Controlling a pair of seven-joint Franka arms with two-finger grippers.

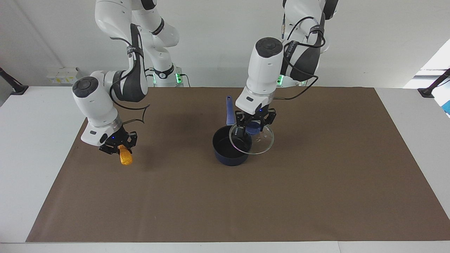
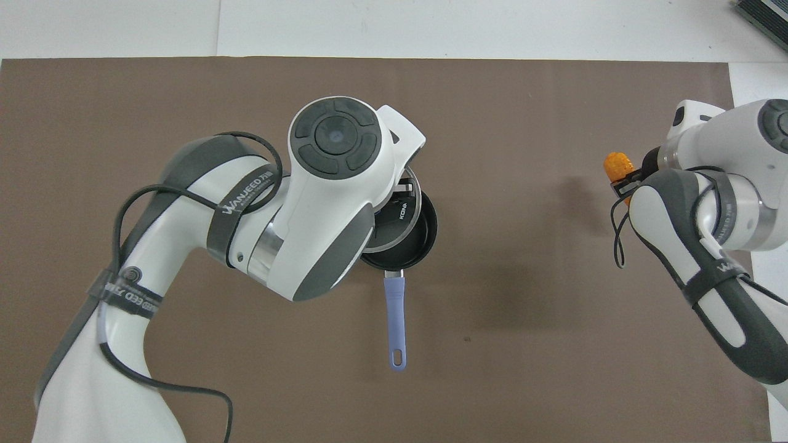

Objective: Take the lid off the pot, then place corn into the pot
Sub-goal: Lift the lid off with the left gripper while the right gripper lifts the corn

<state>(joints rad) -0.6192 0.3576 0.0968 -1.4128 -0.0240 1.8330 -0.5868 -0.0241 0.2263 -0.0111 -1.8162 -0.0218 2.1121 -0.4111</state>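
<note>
The dark blue pot [image 1: 230, 149] stands open in the middle of the brown mat, its long blue handle [image 2: 395, 320] pointing toward the robots. My left gripper [image 1: 254, 123] is shut on the blue knob of the clear glass lid [image 1: 258, 140] and holds it tilted, just above the pot's rim and shifted toward the left arm's end. In the overhead view the lid [image 2: 409, 212] is mostly covered by the left arm, the pot only partly. My right gripper [image 1: 119, 144] is shut on the orange-yellow corn [image 1: 124, 157] above the mat near the right arm's end; the corn also shows in the overhead view [image 2: 617, 166].
The brown mat [image 1: 316, 196] covers most of the white table [image 1: 38, 116]. A white socket box [image 1: 63, 75] sits at the table's robot-side edge near the right arm's end.
</note>
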